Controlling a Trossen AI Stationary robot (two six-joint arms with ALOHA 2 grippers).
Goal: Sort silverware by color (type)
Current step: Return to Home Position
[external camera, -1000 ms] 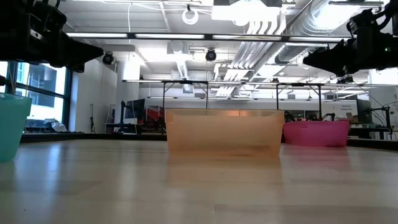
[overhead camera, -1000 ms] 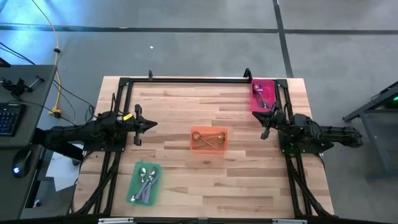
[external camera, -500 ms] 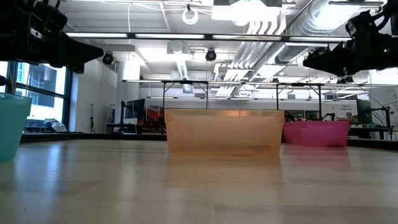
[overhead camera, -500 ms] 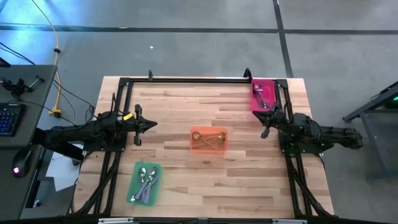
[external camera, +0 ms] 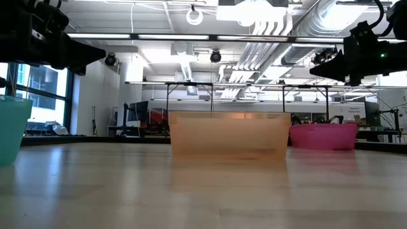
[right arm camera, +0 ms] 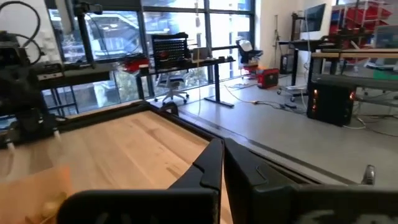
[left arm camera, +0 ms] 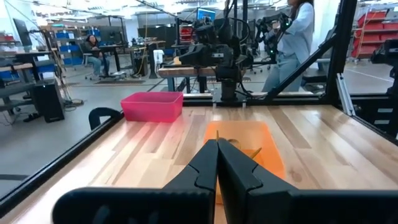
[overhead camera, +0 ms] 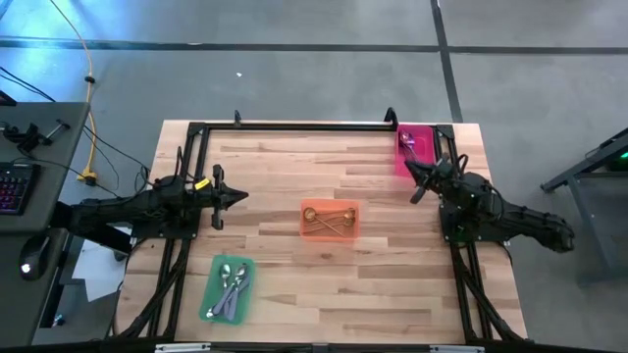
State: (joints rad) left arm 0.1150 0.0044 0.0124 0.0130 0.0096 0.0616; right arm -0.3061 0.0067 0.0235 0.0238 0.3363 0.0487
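On the desk (overhead camera: 294, 157) the silverware (overhead camera: 232, 282) lies in three trays: plain silver in the green tray (overhead camera: 247, 306) on the left arm's side, gold pieces (overhead camera: 330, 220) in the orange tray (overhead camera: 304, 222) at the middle, and a few, too small to tell apart, in the pink tray (overhead camera: 422, 137) at the right arm's corner. The left claw (overhead camera: 240, 196) hangs above the desk's left part, fingers pressed together, gripping nothing. The right claw (overhead camera: 412, 172) hangs at the pink tray's end, likewise closed and empty.
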